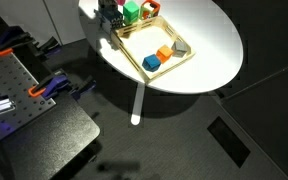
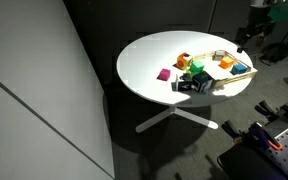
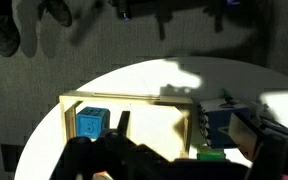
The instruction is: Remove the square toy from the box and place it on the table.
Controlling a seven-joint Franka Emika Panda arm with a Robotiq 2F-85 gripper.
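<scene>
Claw (image 3: 109,152) grip unclear, wooden box (image 3: 134,99) holding blue cube (image 3: 90,122), on white table (image 3: 144,78)

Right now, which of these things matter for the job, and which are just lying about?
For the job: black-and-white checkered cube; shallow light-wood tray; round white table; robot's dark fingers.
Just lying about: plain blue cube; green block; red-orange frame; orange block; pink block.

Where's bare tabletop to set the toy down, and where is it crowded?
Bare table runs from the long side of the box out to the rim. In an exterior view, more lies between the pink block and the rim. Crowded: the green block and red frame at the box's end.
</scene>
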